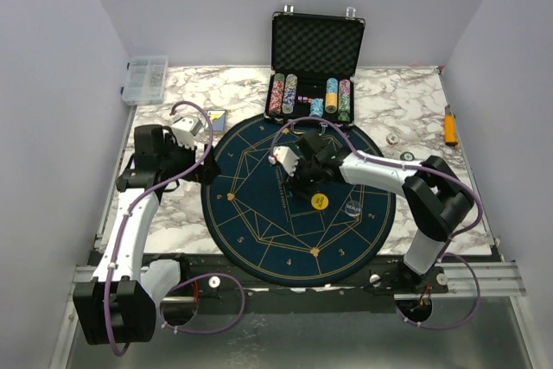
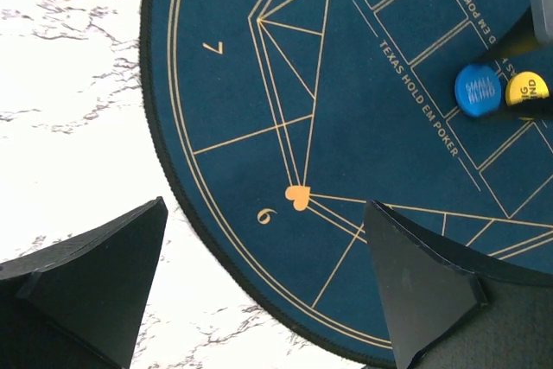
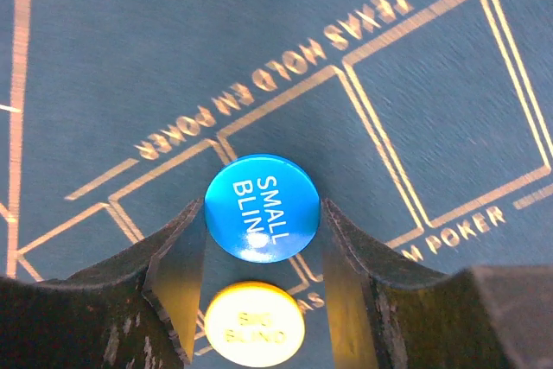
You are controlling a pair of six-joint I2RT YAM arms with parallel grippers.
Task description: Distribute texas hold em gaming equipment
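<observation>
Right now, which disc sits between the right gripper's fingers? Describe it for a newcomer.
Start at the round mat, then its gold lettering near the middle. The disc flanked by the right gripper is blue, marked SMALL BLIND; its yellow neighbour reads BIG BLIND.

Top view: fixed high, behind the arm bases (image 1: 117, 308), facing down and forward; I get the whole table (image 1: 389, 101) and the full round mat (image 1: 251, 213), all far off

Left wrist view: medium height, looking down past its own fingers (image 2: 95, 283) at the mat's left rim and the table beside it

Right wrist view: very close, straight down onto the mat's printed centre

Overlap I note: blue disc (image 3: 262, 207) and yellow disc (image 3: 253, 324) appear in both wrist views, small at the left one's right edge; the yellow one also shows from the top
</observation>
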